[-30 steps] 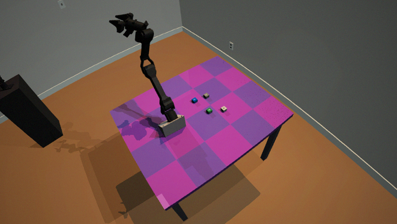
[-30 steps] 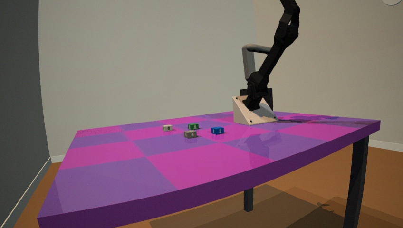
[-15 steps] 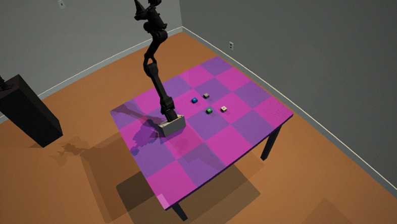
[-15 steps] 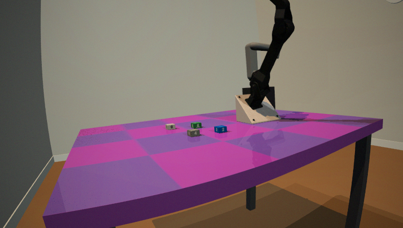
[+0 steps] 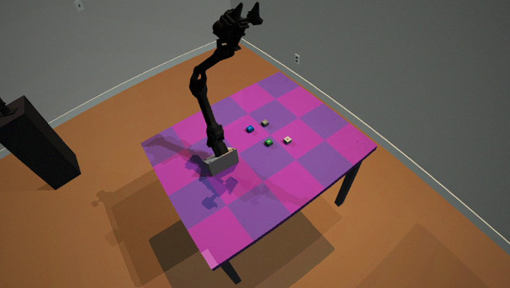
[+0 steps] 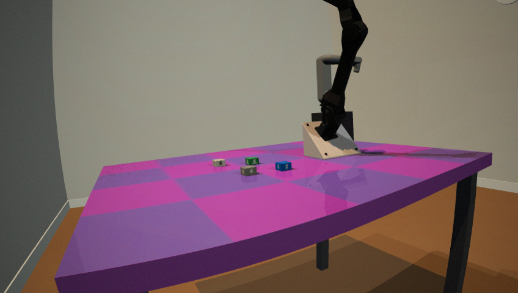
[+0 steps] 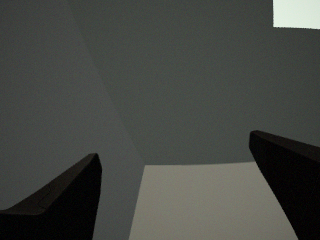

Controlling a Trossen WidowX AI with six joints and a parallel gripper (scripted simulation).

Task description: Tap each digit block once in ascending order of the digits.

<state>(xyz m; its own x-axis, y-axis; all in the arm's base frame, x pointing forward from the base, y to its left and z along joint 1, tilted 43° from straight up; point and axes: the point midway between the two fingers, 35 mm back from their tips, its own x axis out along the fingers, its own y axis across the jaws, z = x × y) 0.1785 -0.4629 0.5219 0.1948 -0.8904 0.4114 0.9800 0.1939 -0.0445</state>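
Note:
Four small blocks stand apart on the checkered table [image 5: 294, 185] [image 6: 131, 198]. The blue block [image 5: 249, 129] [image 6: 283, 166] shows a 2. The grey block [image 5: 264, 122] [image 6: 248, 171] shows a 4. The white block [image 5: 287, 139] [image 6: 218, 163] shows what looks like a 0. The green block [image 5: 269, 142] [image 6: 251, 160] has a digit too small to read surely, perhaps an 8. My gripper [image 5: 248, 3] [image 7: 177, 151] is open and empty, high above the table and pointing up. It is far from every block and outside the exterior view. The wrist view shows no block.
The arm's wedge-shaped base [image 5: 223, 164] [image 6: 313, 146] stands on the table near the blue and green blocks. A dark pedestal [image 5: 37, 144] with another arm stands off to the left in the top view. A grey bent pipe [image 6: 323, 77] shows behind my arm in the exterior view.

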